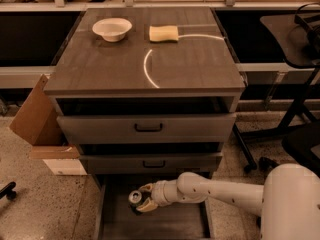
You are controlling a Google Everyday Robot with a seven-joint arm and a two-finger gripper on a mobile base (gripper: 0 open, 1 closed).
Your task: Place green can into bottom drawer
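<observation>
The green can (135, 199), its silver top showing, stands upright inside the open bottom drawer (115, 224) of the grey cabinet, near the drawer's back left. My gripper (141, 198) reaches in from the right on the white arm and is shut on the can, with pale fingers (148, 206) on either side of it. The can's lower body is hidden in shadow and behind the fingers. I cannot tell whether it rests on the drawer floor.
A white bowl (112, 29) and a yellow sponge (163, 33) lie on the cabinet top (145, 59). The two upper drawers (147, 128) with black handles are slightly open. A cardboard box (37, 119) stands at the left. Black chair legs (260, 159) stand at the right.
</observation>
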